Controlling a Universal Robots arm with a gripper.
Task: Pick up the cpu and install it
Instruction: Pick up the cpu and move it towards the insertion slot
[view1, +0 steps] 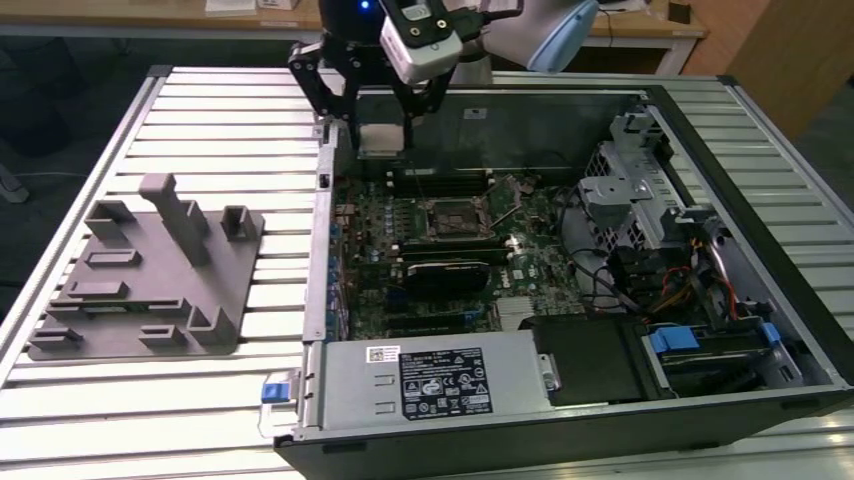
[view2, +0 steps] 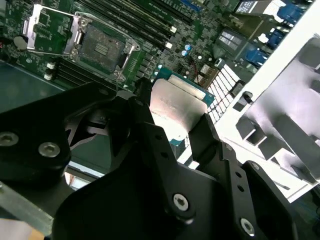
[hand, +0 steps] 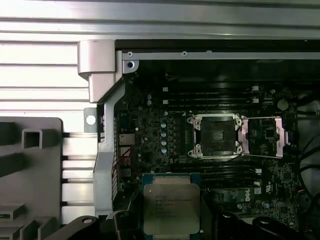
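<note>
– What do the fingers have?
– The cpu. The gripper is drawn in narrow on it, one black finger pressed to each of two opposite edges, with the silvery top plate bare between them.

– Where does the chip hang?
– In the air, flat-side up. In the exterior view it sits above the far corner of the computer case, on the exterior view's left, just inside the rim. It touches nothing but the fingers.

– And the socket?
– Near the middle of the motherboard, apart from the chip. In the first wrist view its load plate is swung back beside it and the contact field lies uncovered.

– What lies outside the case?
– The grey fixture plate, with raised blocks and one tall post. It rests on the slatted worktop near the edge on the exterior view's left, just beside the case wall. The case itself takes up the worktop's other side, reaching to the near edge.
</note>
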